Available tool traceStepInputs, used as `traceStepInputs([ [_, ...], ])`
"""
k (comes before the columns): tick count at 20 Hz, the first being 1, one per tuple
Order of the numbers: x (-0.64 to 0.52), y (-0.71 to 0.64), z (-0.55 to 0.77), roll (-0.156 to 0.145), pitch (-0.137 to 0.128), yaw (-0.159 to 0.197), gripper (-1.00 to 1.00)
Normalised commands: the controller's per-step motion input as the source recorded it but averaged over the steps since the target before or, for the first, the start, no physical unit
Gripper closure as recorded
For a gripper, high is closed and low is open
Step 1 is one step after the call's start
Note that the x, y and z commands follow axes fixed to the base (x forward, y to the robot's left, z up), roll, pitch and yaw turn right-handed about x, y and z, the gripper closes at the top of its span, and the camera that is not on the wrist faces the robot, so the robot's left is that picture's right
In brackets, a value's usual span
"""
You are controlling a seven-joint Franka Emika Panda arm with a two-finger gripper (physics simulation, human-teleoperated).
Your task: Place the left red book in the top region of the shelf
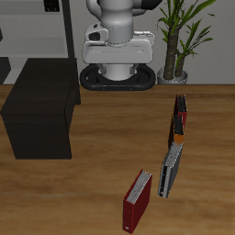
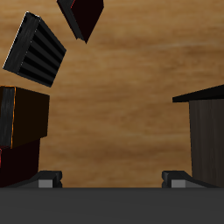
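The end effector (image 2: 112,179) is held high at the table's (image 1: 101,174) back edge, fingers spread apart and empty. The left red book (image 1: 181,110) is seen well forward of it, upright, with more books behind it toward the back edge. The shelf (image 1: 41,117) stands apart.

The warm brown wood-grain bench (image 1: 92,188) looks smooth with a faint sheen. The low black boxy shelf (image 1: 41,119) is matt. The thin crimson-red hardcover book (image 1: 181,110) has a plain, smooth cover.
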Motion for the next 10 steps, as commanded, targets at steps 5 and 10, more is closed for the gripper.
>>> traceStepInputs([
  [5,-0.12,0.16,0.03,-0.003,-0.041,-0.006,-1.0],
  [10,-0.24,0.26,0.0,-0.007,-0.056,-0.007,-1.0],
])
